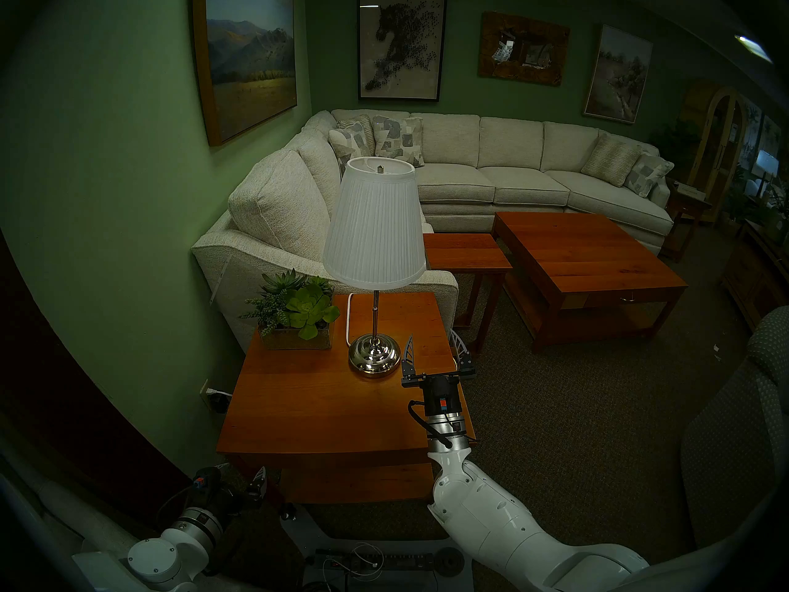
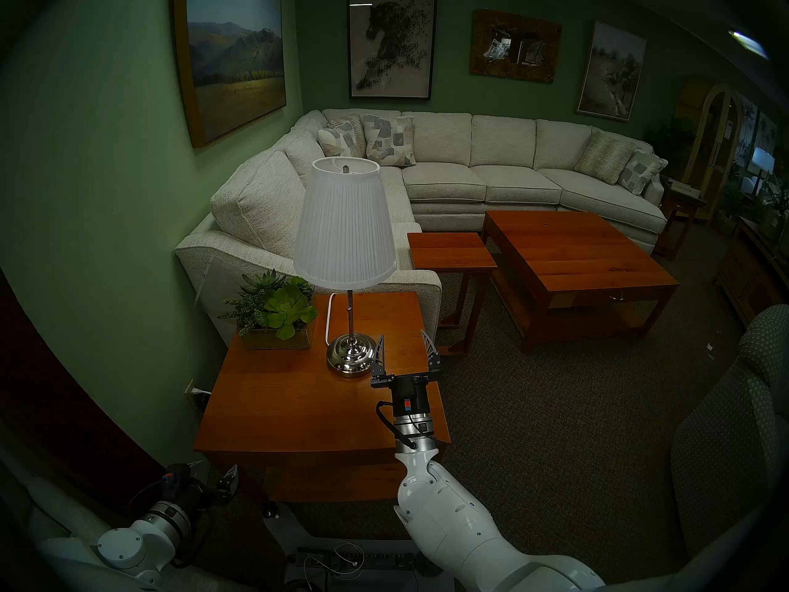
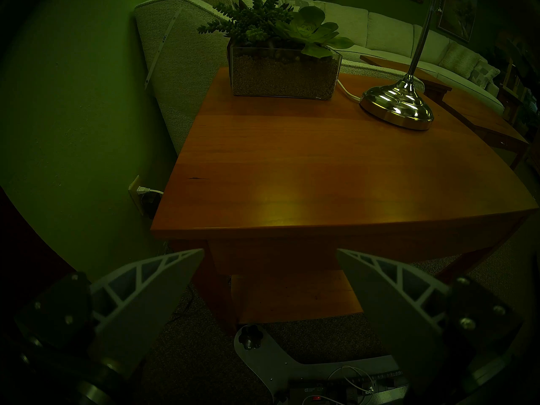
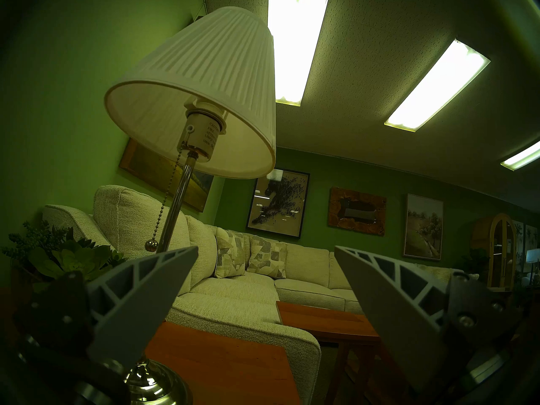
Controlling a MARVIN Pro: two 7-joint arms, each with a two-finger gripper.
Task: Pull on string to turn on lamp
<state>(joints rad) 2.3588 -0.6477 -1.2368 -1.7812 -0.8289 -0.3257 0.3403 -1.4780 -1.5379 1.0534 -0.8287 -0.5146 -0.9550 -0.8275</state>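
Right claw (image 1: 432, 343) released beside lamp (image 1: 374, 253) base, left claw (image 3: 270, 281) released near worktop (image 1: 299, 407): may miss thin string (image 4: 165, 202), grab stem, tip lamp.

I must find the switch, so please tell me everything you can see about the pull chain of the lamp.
The pull chain is a thin string of small metal beads. It hangs free from the socket under the white shade, beside the chrome stem, and ends in a small shiny knob. Nothing holds it; the right gripper is open, below and right of it.
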